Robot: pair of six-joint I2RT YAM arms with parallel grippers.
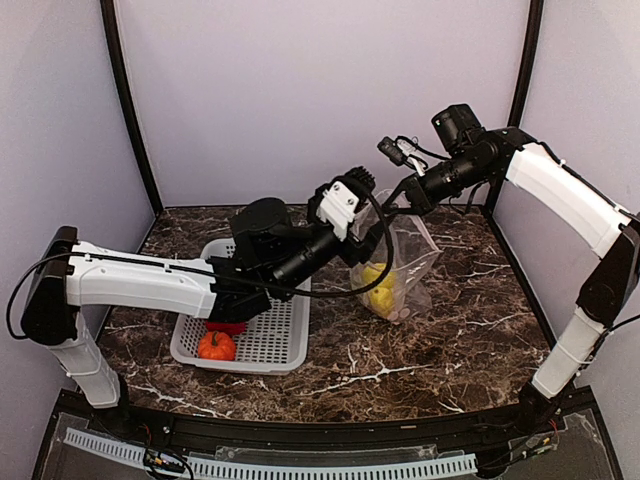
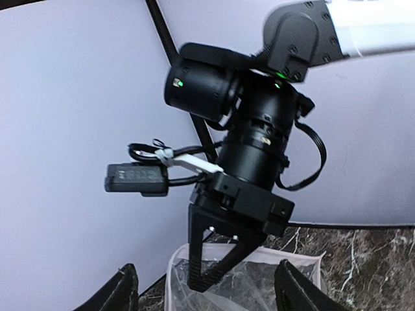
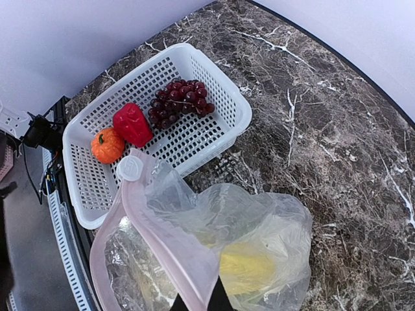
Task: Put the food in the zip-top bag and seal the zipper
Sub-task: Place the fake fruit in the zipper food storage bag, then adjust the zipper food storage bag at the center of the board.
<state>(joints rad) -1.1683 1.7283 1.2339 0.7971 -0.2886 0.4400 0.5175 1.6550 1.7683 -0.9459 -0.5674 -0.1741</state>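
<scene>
Though hovering over the zip-top bag (image 3: 259, 220) just right of the basket (image 3: 220, 78), with left end effector (image 2: 206, 291) apart, reach left into the basket, nearer that arm, for grapes (image 3: 181, 100), red pepper (image 3: 133, 123), orange fruit (image 3: 107, 146); right end effector (image 3: 194, 303) clamped on zipper (image 3: 155, 240).

Colours as I see them from my station. The table (image 1: 450, 340): dark brown-black marble with white veining. The basket (image 3: 241, 107): white, pierced in a regular grid. In it: grapes (image 3: 181, 100), dark purple; a glossy red pepper (image 3: 133, 124); an orange tomato-like fruit (image 3: 107, 145). The zip-top bag (image 3: 272, 220): clear and faintly milky, its zipper (image 3: 175, 253) pale pink; yellow pieces (image 3: 249, 272) show through the film. The walls (image 1: 320, 90) look pale lilac-grey to me. The arms (image 1: 140, 280): white links, black joints.
</scene>
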